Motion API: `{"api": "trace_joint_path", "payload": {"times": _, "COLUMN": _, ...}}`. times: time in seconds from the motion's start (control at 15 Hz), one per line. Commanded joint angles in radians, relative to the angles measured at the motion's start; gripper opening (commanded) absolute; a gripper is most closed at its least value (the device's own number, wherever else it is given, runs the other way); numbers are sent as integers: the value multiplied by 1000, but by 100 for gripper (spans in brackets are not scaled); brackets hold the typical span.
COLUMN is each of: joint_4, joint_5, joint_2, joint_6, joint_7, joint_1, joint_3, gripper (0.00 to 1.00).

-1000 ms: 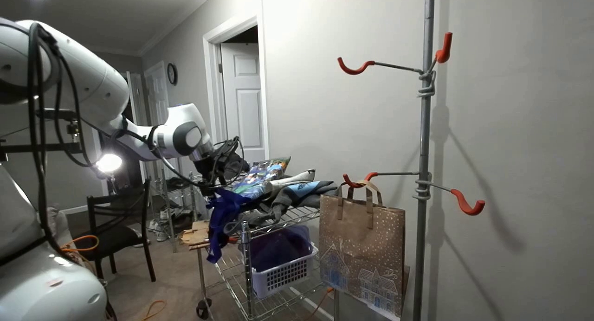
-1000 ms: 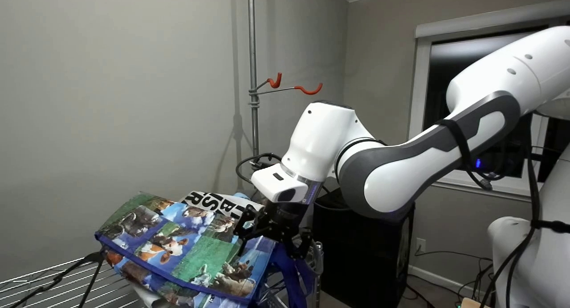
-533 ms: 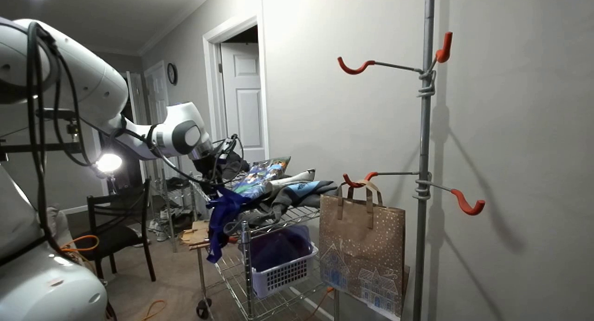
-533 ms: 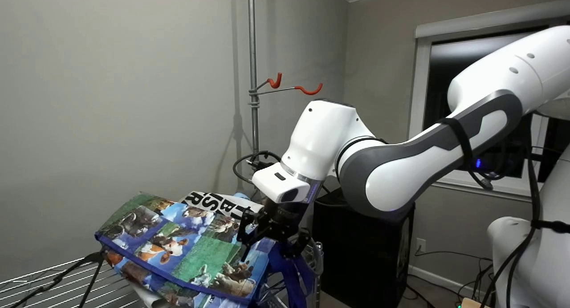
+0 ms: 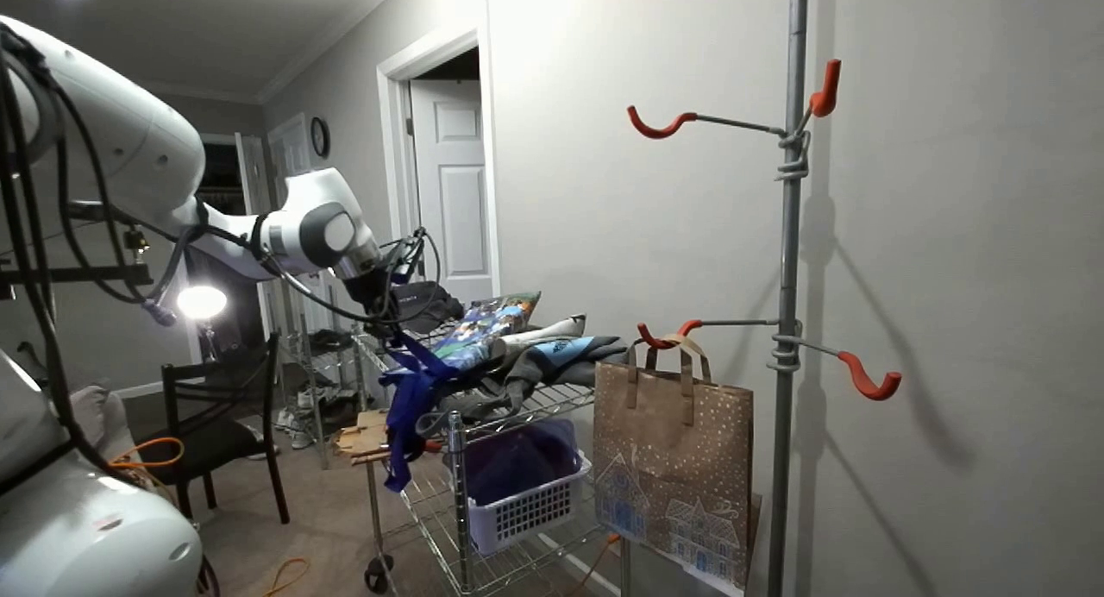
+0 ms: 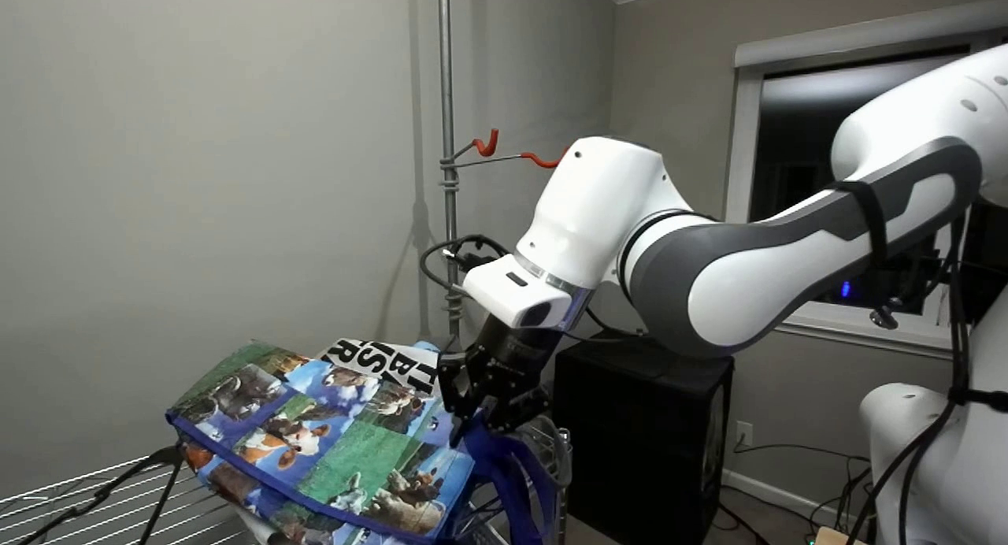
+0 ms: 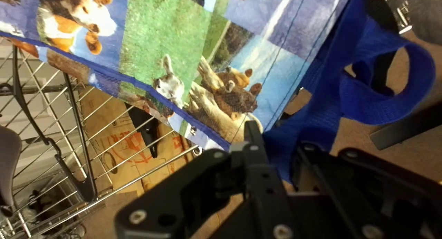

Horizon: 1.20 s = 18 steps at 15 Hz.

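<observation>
Wrist view first, and what a close-up: the black two-fingered pincer (image 7: 279, 138) had its fingers drawn close together, only a narrow gap left, and clamped in that gap was a royal-blue woven strap (image 7: 321, 111), a loose loop of it curling off to the side. The strap ran along the end of a glossy shopping bag printed with farm animals (image 7: 165, 31), lying on its side.

Over to an exterior view: the white-and-grey robot arm (image 5: 323, 226) slanted down, and there was the strap, stretching up from the bag to the pincer, more of it dangling past the end of the chrome wire rack (image 5: 456, 502). Beside the bag lay a grey and light-blue cloth bundle (image 5: 561, 355); lower down sat a white plastic lattice basket (image 5: 528, 515). Next to the rack, a brown paper gift bag with white dots and drawn houses (image 5: 673, 459) hung from a hook on a grey metal pole (image 5: 789, 260).

And in an exterior view (image 6: 472, 427), the pincer stood right by the shopping bag's corner, blue strap trailing below it. White material with bold black letters (image 6: 386, 360) stuck out past the bag, and a black boxy cabinet (image 6: 630, 450) stood behind the arm.
</observation>
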Motion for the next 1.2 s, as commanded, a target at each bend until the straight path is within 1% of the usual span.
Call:
{"api": "trace_joint_path", "payload": {"times": 0.0, "joint_4": 5, "joint_5": -52, "joint_2": -92, "joint_6": -49, "joint_7": 0, "joint_1": -3, "joint_3": 12, "gripper": 0}}
{"api": "trace_joint_path", "payload": {"times": 0.2, "joint_4": 16, "joint_5": -88, "joint_2": -132, "joint_6": -42, "joint_7": 14, "joint_1": -5, "joint_3": 19, "gripper": 0}}
{"api": "trace_joint_path", "payload": {"times": 0.4, "joint_4": 37, "joint_5": -111, "joint_2": -156, "joint_6": -20, "joint_7": 62, "joint_1": -15, "joint_3": 31, "gripper": 0}}
{"api": "trace_joint_path", "payload": {"times": 0.6, "joint_4": 81, "joint_5": -182, "joint_2": -189, "joint_6": -2, "joint_7": 202, "joint_1": -50, "joint_3": 85, "gripper": 0}}
{"api": "trace_joint_path", "payload": {"times": 0.73, "joint_4": 132, "joint_5": -235, "joint_2": -205, "joint_6": -19, "joint_7": 293, "joint_1": -64, "joint_3": 122, "gripper": 0}}
{"api": "trace_joint_path", "payload": {"times": 0.87, "joint_4": 190, "joint_5": -230, "joint_2": -206, "joint_6": -37, "joint_7": 348, "joint_1": -42, "joint_3": 128, "gripper": 0}}
{"api": "trace_joint_path", "payload": {"times": 1.0, "joint_4": 244, "joint_5": -185, "joint_2": -201, "joint_6": -41, "joint_7": 357, "joint_1": 2, "joint_3": 110, "gripper": 0}}
{"api": "trace_joint_path", "payload": {"times": 1.13, "joint_4": 292, "joint_5": -155, "joint_2": -195, "joint_6": -27, "joint_7": 364, "joint_1": 30, "joint_3": 94, "gripper": 0}}
